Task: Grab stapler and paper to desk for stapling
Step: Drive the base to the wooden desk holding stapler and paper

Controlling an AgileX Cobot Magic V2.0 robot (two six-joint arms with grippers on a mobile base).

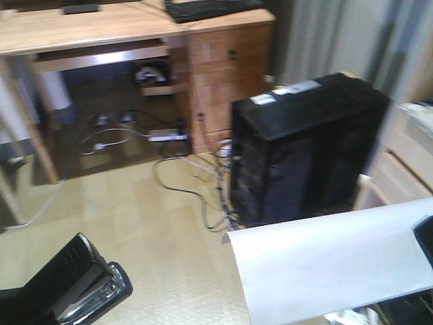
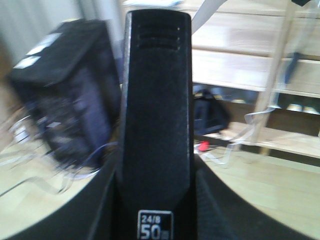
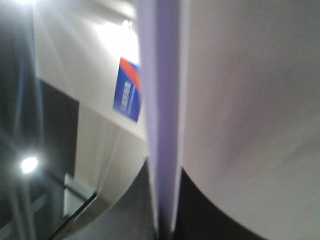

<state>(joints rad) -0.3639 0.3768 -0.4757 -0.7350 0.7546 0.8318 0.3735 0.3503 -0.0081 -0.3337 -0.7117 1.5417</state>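
The black stapler (image 1: 81, 284) hangs low at the front left over the floor, and my left gripper (image 1: 17, 308) is shut on it. In the left wrist view the stapler (image 2: 155, 125) fills the middle, with a "24/8 50" label near my left gripper (image 2: 156, 200). The white paper (image 1: 331, 264) juts out flat at the lower right, held at its right edge by my right gripper (image 1: 425, 244). The right wrist view shows the paper (image 3: 250, 100) edge-on, with my right gripper (image 3: 165, 200) shut on it. The light-wood desk (image 1: 81, 30) stands at the far left.
A black computer tower (image 1: 304, 149) stands on the floor between me and the desk's drawer side. Loose cables (image 1: 189, 183) trail across the floor. A keyboard (image 1: 210, 8) lies on the desk. A light-wood shelf unit (image 1: 406, 162) is at the right.
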